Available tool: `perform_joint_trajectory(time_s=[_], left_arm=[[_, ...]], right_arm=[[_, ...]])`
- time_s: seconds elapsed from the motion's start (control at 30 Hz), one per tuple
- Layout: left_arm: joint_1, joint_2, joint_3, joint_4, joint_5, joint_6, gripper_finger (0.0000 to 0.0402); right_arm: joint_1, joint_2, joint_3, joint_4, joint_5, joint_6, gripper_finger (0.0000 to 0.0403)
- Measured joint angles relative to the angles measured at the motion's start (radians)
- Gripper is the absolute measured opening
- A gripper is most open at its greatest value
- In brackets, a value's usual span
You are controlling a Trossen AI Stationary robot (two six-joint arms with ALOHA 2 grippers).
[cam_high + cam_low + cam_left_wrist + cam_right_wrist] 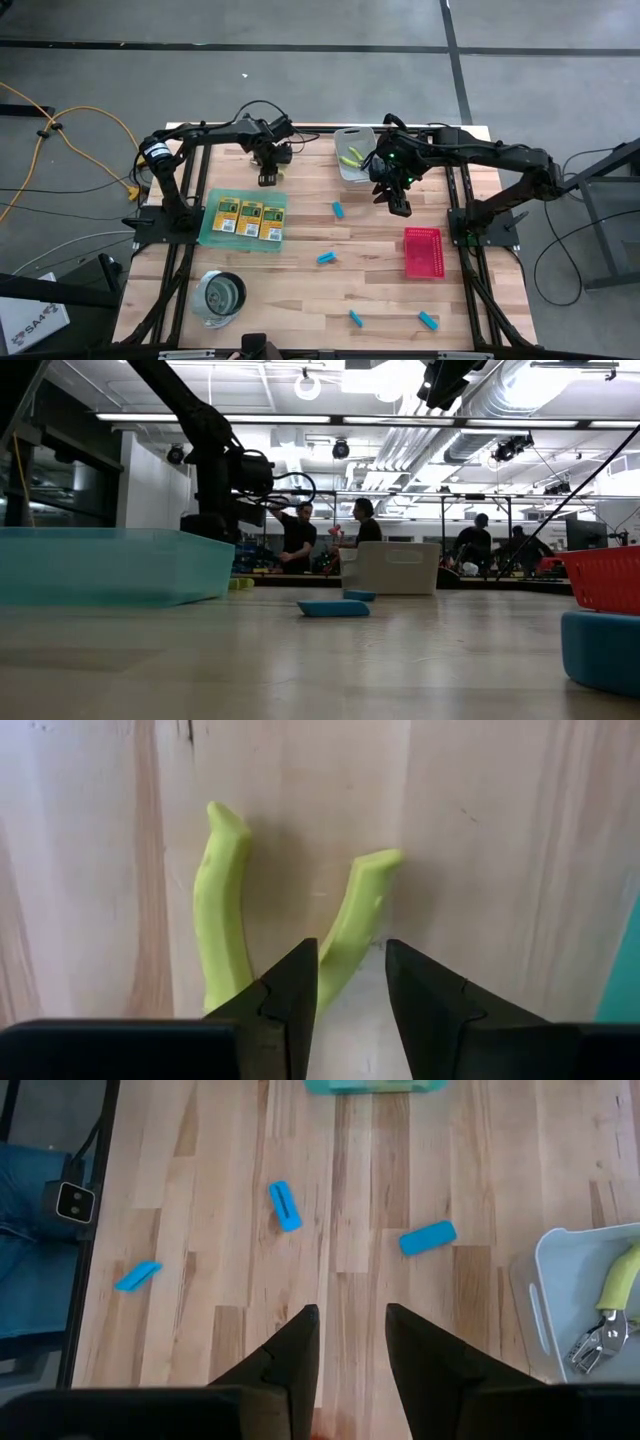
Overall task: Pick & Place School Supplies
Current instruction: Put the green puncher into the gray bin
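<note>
School supplies are spread over the wooden table (300,290). Left gripper (350,982) is low over the far-left part of the table, fingers parted with a gap between them, nothing clamped — one yellow-green handle of a plier-like tool (225,905) runs down into that gap, contact not discernible. Right gripper (350,1342) hangs above the far-centre area, fingers likewise parted and empty, just beside the grey bin (352,150), which holds a second plier-like tool (608,1315). Three crayon boxes (249,217) sit side by side in the green tray (212,232) at left. Four light-blue blocks lie apart on bare wood — one mid-table (338,209), one nearer (325,257), two by the near edge (355,318), (428,321). Red tray (422,252) stands at right; a metal cup (220,295) at near left.
</note>
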Motion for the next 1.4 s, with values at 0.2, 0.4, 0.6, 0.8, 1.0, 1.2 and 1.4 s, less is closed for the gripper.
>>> perform_joint_trajectory(time_s=[0.2,0.4,0.6,0.8,1.0,1.2,1.4], left_arm=[[0.010,0.000,0.000,0.011,0.000,0.010,0.0115],[0.010,0.015,0.000,0.018,0.036,0.013,0.0115],[0.010,0.081,0.005,0.016,0.021,0.016,0.0115],[-0.005,0.079,0.003,0.015,-0.013,0.009,0.0100],[-0.014,0.071,0.002,0.014,-0.029,0.002,0.0044],[-0.020,0.069,0.003,0.012,-0.031,-0.009,0.0037],[-0.044,0.051,0.035,0.006,-0.114,0.009,0.0038]], right_arm=[[0.000,0.000,0.000,0.000,-0.003,0.000,0.0109],[0.000,0.000,0.000,-0.001,-0.003,0.000,0.0109],[0.000,0.000,0.000,-0.014,-0.003,0.004,0.0109],[0.000,0.000,0.000,-0.016,-0.003,0.003,0.0109],[0.000,0.000,0.000,-0.015,-0.002,0.002,0.0109],[0.000,0.000,0.000,-0.013,0.000,0.002,0.0109],[0.000,0.000,0.000,0.003,-0.001,0.005,0.0109]])
